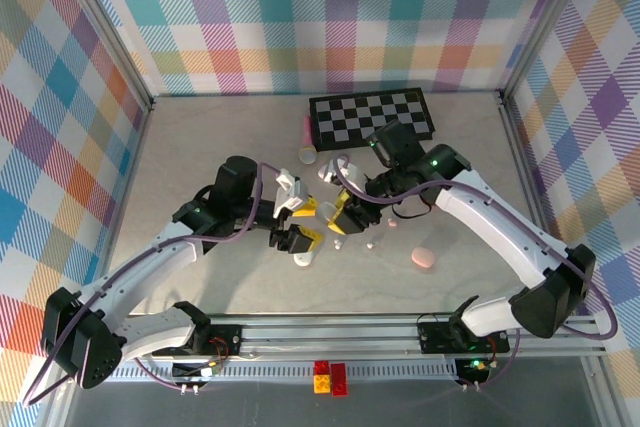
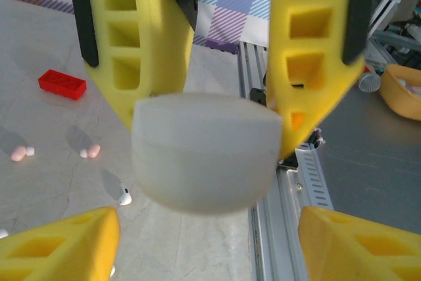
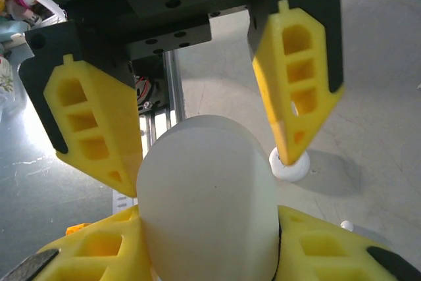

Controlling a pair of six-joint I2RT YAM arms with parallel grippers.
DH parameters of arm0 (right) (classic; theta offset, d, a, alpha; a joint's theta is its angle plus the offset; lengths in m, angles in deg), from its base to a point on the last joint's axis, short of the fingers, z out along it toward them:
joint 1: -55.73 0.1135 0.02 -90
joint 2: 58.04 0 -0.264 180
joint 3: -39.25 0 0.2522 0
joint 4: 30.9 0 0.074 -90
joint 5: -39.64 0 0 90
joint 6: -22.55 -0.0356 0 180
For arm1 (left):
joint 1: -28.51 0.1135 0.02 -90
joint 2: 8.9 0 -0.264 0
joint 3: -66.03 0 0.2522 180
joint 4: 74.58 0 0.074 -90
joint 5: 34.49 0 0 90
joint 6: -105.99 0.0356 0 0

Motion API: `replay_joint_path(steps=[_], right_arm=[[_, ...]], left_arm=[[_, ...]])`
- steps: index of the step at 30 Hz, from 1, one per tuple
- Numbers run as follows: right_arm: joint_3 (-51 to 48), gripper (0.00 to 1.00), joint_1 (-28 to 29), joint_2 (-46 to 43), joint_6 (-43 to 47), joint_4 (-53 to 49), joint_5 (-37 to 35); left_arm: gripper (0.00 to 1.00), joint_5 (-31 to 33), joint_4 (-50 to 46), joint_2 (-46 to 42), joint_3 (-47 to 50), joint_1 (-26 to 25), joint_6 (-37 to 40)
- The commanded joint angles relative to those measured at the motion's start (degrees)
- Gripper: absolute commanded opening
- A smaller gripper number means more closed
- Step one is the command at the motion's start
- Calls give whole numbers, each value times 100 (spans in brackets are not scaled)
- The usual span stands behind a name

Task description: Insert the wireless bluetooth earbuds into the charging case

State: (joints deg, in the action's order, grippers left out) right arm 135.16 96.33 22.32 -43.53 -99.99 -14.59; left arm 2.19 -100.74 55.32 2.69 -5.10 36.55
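The right gripper clamps the white case (image 2: 205, 162) upright in the air, the left gripper spread empty around it, while the earbuds (image 2: 123, 197) lie loose on the table (image 1: 200, 137) beneath, likely nearer the right arm.

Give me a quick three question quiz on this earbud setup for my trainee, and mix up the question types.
1. True or false: the left gripper is clamped on the white case.
2. Multiple choice: what colour is the loose case lying on the table? A pink, B blue, C green.
3. Fill in, open or shut: the jaws of the left gripper stand ____ on either side of the white case.

Key: 1 false; 2 A; 3 open.
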Motion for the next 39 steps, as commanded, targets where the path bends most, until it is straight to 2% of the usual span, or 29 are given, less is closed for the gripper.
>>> replay_joint_path(steps=[1,12,16,25,29,34,39], right_arm=[[216,35,88,183,251,-143,52],[290,35,123,375,353,-169,88],[294,34,119,369,428,-251,143],[338,34,124,349,534,-435,281],[352,33,124,340,543,-435,288],[354,33,124,353,537,-441,308],[388,33,123,405,529,-435,286]], left_arm=[[68,-335,186,80,-251,29,-90],[59,-451,303,78,-236,29,-193],[53,-495,113,30,-245,28,-23],[52,-565,-270,-18,-302,29,347],[44,-620,-495,24,-348,30,414],[44,-611,-544,31,-345,29,458],[33,-587,-544,49,-383,29,440]])
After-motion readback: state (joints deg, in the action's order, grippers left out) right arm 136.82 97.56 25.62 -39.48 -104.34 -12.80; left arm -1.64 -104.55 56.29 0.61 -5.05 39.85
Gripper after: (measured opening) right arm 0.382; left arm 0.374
